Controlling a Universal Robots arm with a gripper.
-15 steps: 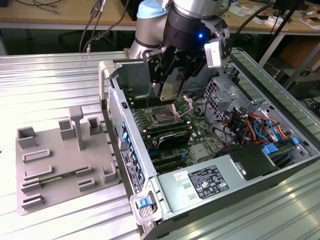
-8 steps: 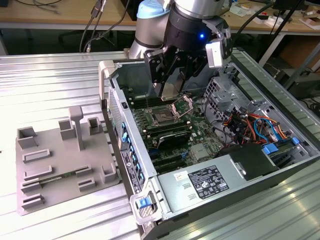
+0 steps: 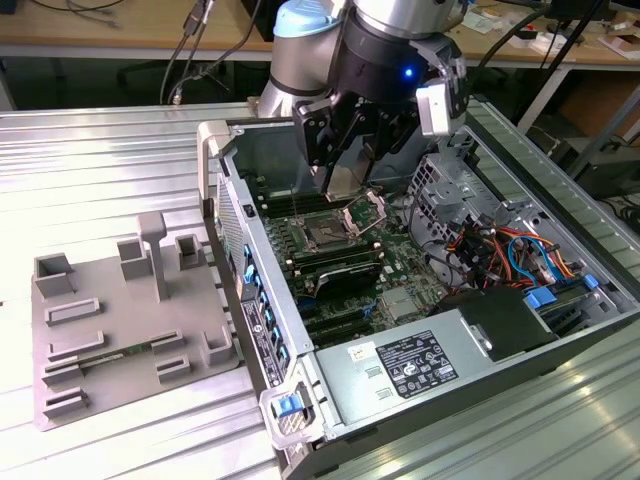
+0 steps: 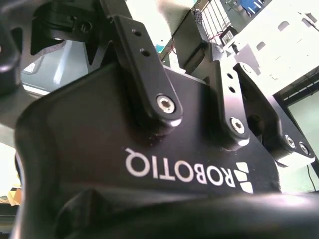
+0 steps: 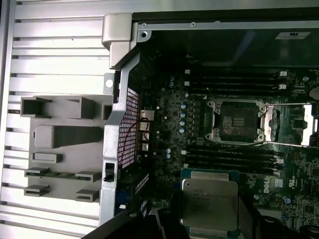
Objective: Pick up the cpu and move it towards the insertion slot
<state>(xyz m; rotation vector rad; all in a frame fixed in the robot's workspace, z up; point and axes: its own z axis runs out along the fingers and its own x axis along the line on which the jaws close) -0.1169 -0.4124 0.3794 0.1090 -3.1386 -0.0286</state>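
Holding the cpu (image 5: 209, 204) clamped in my claw (image 3: 345, 165), I hover over the open computer case (image 3: 480, 130); the insertion slot (image 5: 235, 122) sits near, its metal frame flipped open

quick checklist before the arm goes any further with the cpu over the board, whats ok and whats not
1. cpu carried at the end effector: ok.
2. cpu level in the grip: cannot tell.
3. insertion slot open, its metal frame swung aside: ok.
4. slot free of objects: ok.
5. cpu lined up over the slot: not ok, it sits off to one side in the first wrist view.
6. Grey fixture outside the computer case: ok.
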